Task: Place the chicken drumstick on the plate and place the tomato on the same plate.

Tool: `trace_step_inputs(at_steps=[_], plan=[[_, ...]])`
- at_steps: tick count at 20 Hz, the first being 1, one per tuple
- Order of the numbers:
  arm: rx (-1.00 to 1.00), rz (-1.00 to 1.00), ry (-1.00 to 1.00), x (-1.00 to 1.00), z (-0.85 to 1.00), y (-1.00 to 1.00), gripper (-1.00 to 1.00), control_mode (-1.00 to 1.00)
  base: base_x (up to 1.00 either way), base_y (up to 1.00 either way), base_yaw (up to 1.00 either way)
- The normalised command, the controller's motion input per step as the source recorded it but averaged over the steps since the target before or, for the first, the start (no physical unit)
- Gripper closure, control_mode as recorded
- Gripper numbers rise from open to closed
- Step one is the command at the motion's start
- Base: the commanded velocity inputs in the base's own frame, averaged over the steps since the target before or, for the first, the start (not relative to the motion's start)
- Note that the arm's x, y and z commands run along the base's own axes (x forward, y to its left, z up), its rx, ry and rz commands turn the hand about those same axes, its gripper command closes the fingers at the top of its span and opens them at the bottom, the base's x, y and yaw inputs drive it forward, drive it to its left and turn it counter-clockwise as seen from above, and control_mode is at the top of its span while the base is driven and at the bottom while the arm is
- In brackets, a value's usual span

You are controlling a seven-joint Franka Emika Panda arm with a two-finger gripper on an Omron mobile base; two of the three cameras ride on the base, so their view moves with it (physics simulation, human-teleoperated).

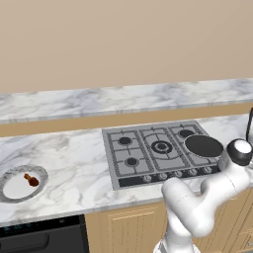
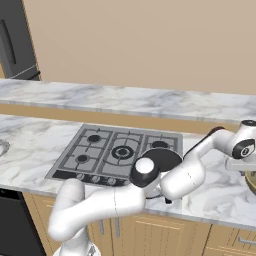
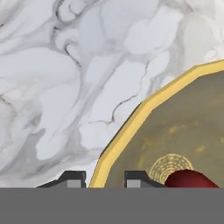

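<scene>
The plate lies at the counter's far left, and the small brown chicken drumstick rests on its white centre. My arm reaches far right, where my gripper hangs over a tan-olive bowl. In the hand view my gripper has its fingertips open with a wide gap. Behind that gap I see white marble, the bowl's yellow rim and its olive inside. The red tomato sits in the bowl just right of the right fingertip, not between the jaws; its lower part is hidden.
A gas hob fills the middle of the marble counter, with a black frying pan on its right burner. A raised marble ledge runs behind. A dark appliance sits under the counter at left.
</scene>
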Motion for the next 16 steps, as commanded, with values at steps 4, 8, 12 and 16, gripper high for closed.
trace_step_inputs(at_steps=[4, 8, 12, 16], plan=[[-0.04, 0.26, -0.06, 0.00, 0.14, 0.43, 1.00, -1.00, 0.00, 0.00, 0.00], [-0.21, 0.31, -0.18, -0.09, 0.24, 0.60, 1.00, -1.00, 0.00, 0.00, 0.00], [-0.23, 0.28, -0.25, -0.12, 0.06, 0.79, 1.00, -1.00, 0.00, 0.00, 0.00], [-0.26, 0.27, -0.36, -0.11, 0.06, 0.78, 1.00, -1.00, 0.00, 0.00, 0.00]])
